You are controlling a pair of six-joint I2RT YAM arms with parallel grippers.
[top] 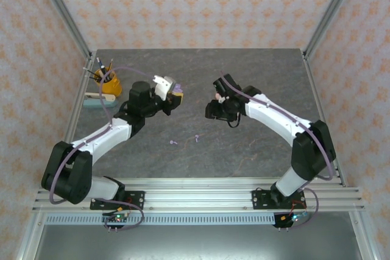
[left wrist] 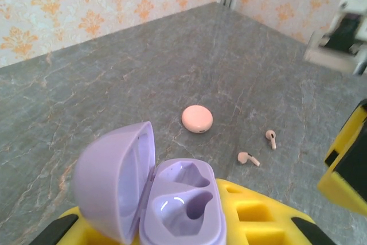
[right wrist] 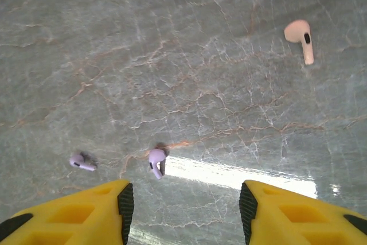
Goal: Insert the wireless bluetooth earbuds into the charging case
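My left gripper is shut on an open lilac charging case, held above the table; its lid stands up on the left and both wells are bare. The case also shows in the top view as a lilac charging case. Two lilac earbuds lie apart on the grey table in front of both arms. My right gripper hangs open over the table, with one lilac bud just ahead of its left finger and the other lilac bud further left. Two salmon-pink buds lie beside a closed pink case.
A yellow cup of pens and a pale flat object stand at the far left by the frame post. The right arm's white link and a yellow finger are close on the right in the left wrist view.
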